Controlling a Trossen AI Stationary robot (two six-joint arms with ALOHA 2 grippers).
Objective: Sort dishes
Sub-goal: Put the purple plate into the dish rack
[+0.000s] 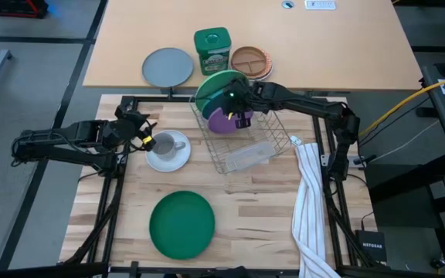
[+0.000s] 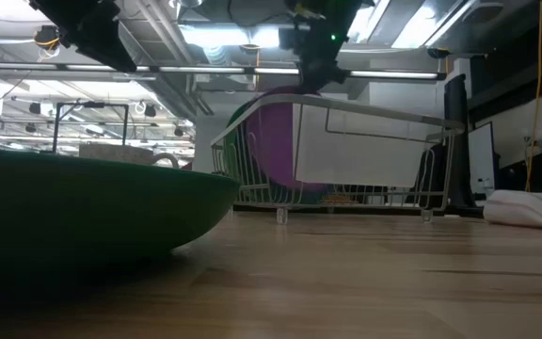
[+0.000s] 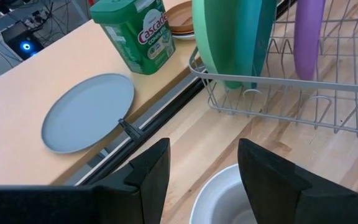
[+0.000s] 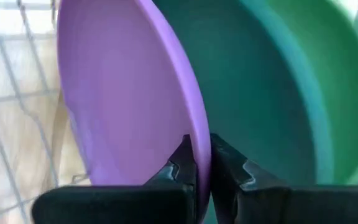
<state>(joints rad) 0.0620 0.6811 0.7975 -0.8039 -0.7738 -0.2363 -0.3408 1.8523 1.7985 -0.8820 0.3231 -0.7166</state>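
Inside the wire dish rack [image 1: 242, 143], the right gripper [image 4: 202, 163] pinches the round purple plate's [image 4: 123, 93] rim; left gripper [image 3: 202, 168] is partly open over the small grey mug [image 1: 162, 142] beside it.

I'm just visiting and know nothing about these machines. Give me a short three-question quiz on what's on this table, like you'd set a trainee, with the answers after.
1. True or false: the right claw is pinching the rim of the purple plate in the wire rack.
2. Which object lies flat on the wooden table nearest its front edge? A) dark green plate B) striped towel C) grey mug
3. Fill in: the left claw, open, hovers over the grey mug that sits on the white ____.

Key: 1 true; 2 B; 3 saucer.
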